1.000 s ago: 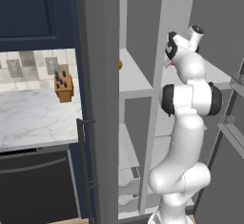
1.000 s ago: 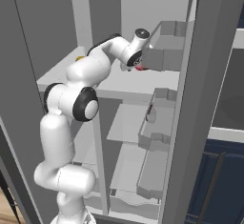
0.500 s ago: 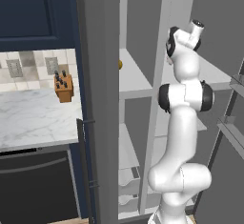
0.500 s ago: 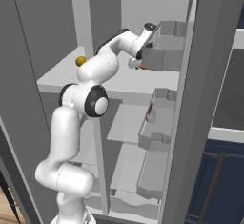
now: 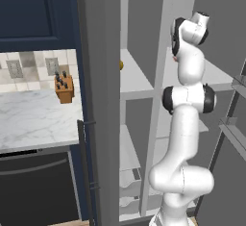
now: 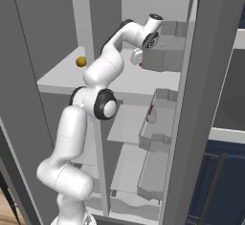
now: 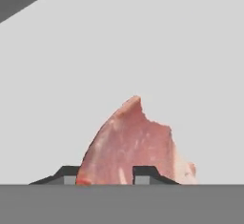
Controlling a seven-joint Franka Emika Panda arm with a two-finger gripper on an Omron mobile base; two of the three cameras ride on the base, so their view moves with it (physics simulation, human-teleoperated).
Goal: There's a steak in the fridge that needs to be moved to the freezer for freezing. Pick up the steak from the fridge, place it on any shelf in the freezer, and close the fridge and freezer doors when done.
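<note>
Steak, a small flat pink-red slab of raw meat [image 7: 136, 144], is held in the gripper above the wide white shelf of the fridge [image 6: 127, 83], and in the hand view it sits right between the two dark finger tips, its near edge running down past them. The gripper [image 7: 105, 174] has its jaws drawn in narrow on either side of the meat, and it is a grip, though how firmly the pads are biting I cannot tell from here. From the right base view the white arm [image 6: 103, 73] reaches deep over that shelf, hand low beside the grey inner bins of the door [image 6: 162, 59]. Now, how will this thing handle? My read: light, soft and floppy, likely slick on the surface, so a pinch across the thick middle beats one near the thin pointed tip, which would sag or slide out. A slow lift seems wise. Around it, a small round yellow fruit [image 6: 81, 61] rests on a shelf across the divider, well apart to the side, no bother. What does stand in the way is the grey upright divider [image 5: 156, 100] between fridge and freezer, plus the bins close to the hand; the arm would have to back out before swinging over to a narrow white freezer shelf [image 5: 137, 78]. Both doors stand open.
</note>
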